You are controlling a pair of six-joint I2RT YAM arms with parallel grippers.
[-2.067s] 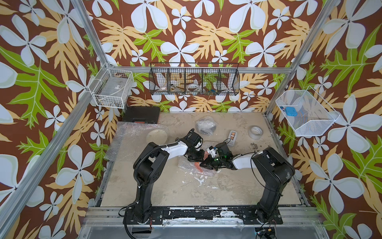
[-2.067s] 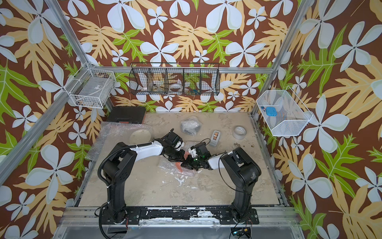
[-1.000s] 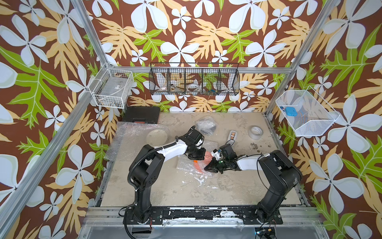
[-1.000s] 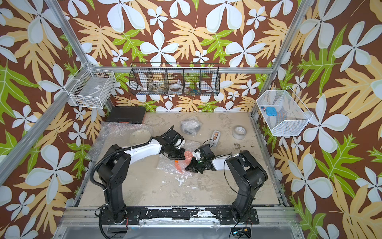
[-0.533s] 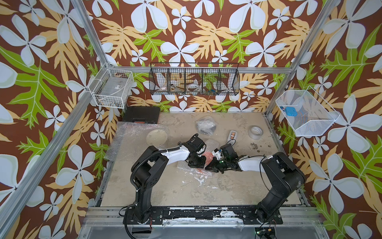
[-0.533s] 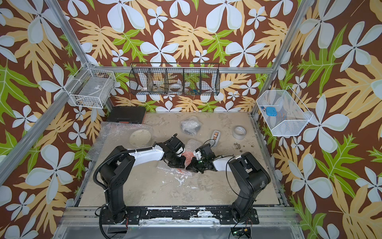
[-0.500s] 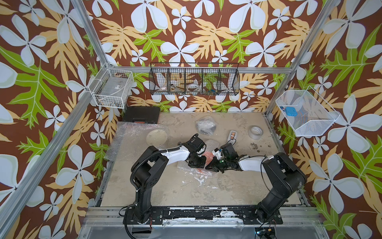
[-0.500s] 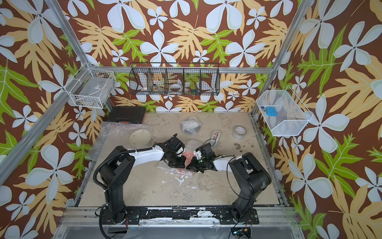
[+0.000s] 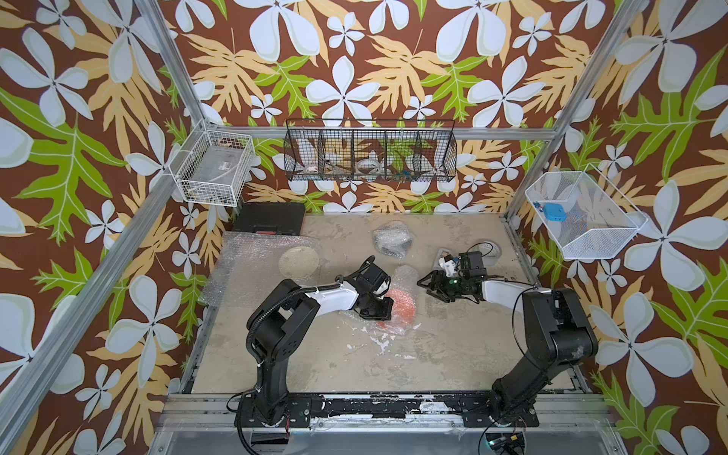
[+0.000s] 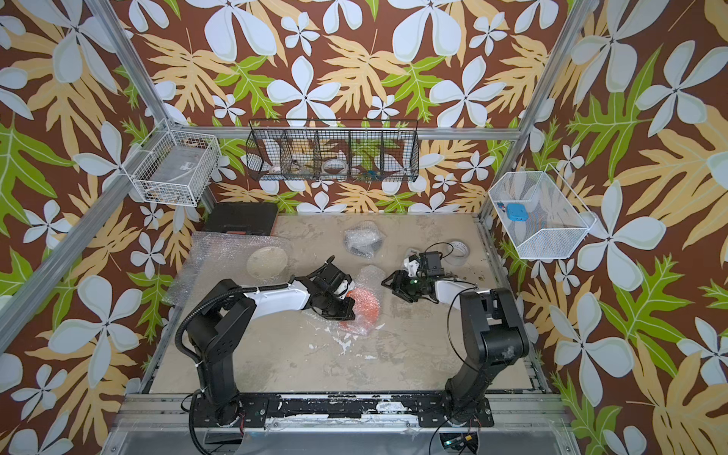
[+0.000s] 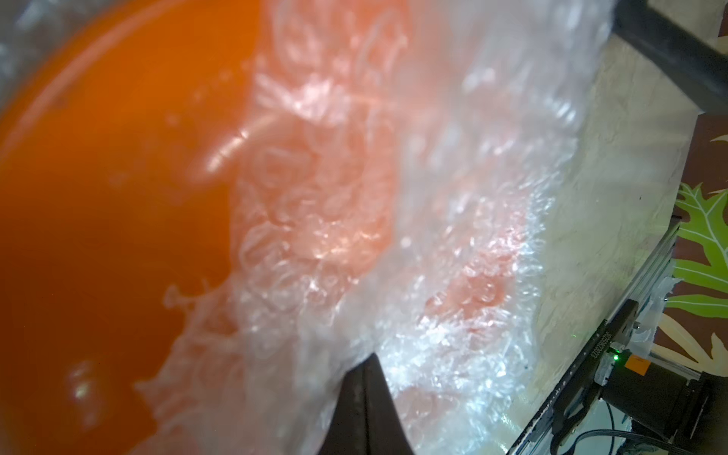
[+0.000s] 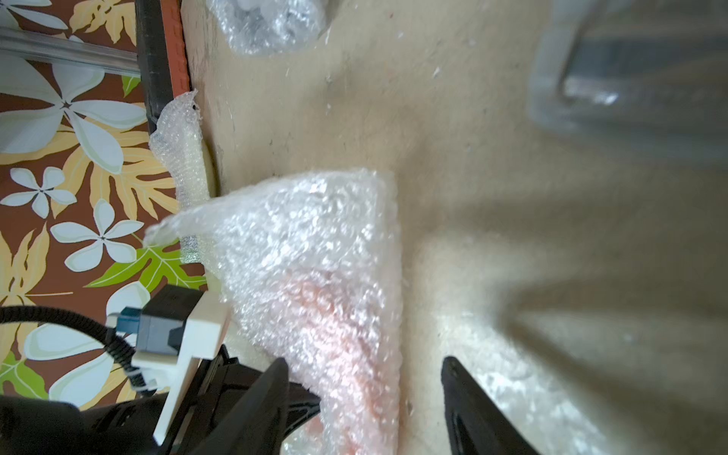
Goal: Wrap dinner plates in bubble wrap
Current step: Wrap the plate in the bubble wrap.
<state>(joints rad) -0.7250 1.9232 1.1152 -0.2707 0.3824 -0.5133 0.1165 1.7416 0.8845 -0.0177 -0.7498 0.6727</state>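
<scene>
Looking down, you're getting a scuffed beige tabletop (image 9: 354, 362) with white flecks, boxed in by aluminium posts (image 9: 173, 67) and brown floral wallpaper (image 9: 354, 59); a white wire basket (image 9: 214, 169), a black wire rack (image 9: 370, 151) and a white mesh bin (image 9: 583, 214) are hanging on the walls, a black case (image 9: 270, 218) is lying at the back corner. Your orange plate (image 9: 403, 305) is sitting mid-table, half under crumpled bubble wrap (image 9: 405, 275). Your left gripper (image 9: 380, 311) is resting on it, jaws together; whether it's pinching wrap, can't tell. Your right gripper (image 9: 427, 285) is hovering just beside the wrap, jaws apart. Cream plate (image 9: 298, 260) is lying on a flat sheet (image 9: 244, 272). A digit sticker (image 11: 598, 346) on the base rail (image 11: 567, 398) is showing, too blurred to read.
</scene>
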